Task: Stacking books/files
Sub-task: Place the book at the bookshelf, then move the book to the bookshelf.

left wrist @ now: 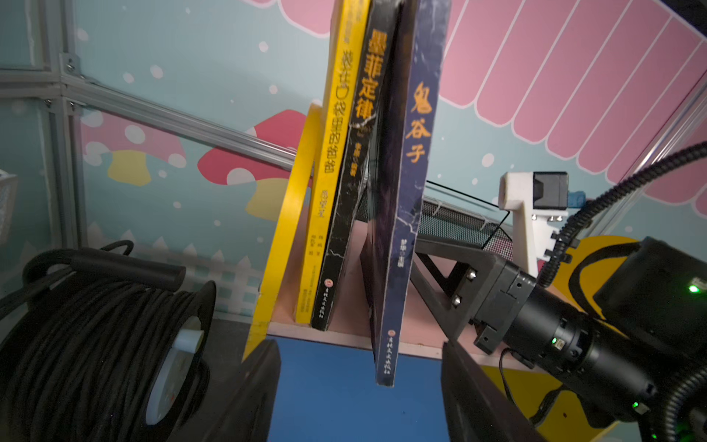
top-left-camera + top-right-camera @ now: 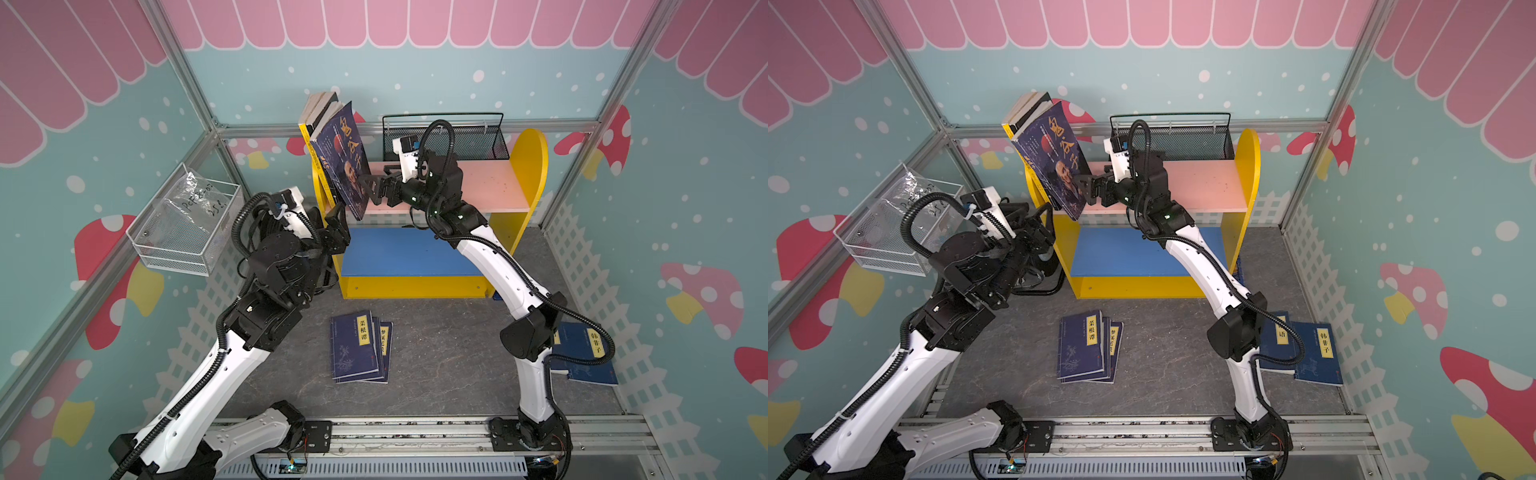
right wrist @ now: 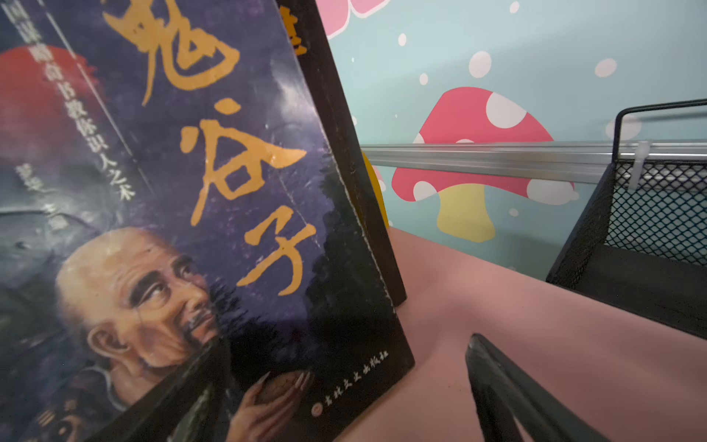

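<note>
The purple book point(image 3: 191, 191) has a scuffed, creased paper cover with a slight sheen. The shelf point(image 2: 490, 187) has a matt pink top board and smooth yellow painted sides. The black basket point(image 2: 478, 141) and white basket point(image 2: 174, 257) are both metal mesh. The floor point(image 2: 436, 353) is matt grey and looks like stone. The frame rail point(image 3: 497, 157) looks like brushed aluminium.

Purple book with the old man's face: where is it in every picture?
In a top view: purple book leans just above the middle.
In a top view: same pose, left of the middle.
Left wrist: its spine stands mid-picture.
Right wrist: its cover looms close, filling much of the picture.
Shared landmark: the pink shelf board under it.
</note>
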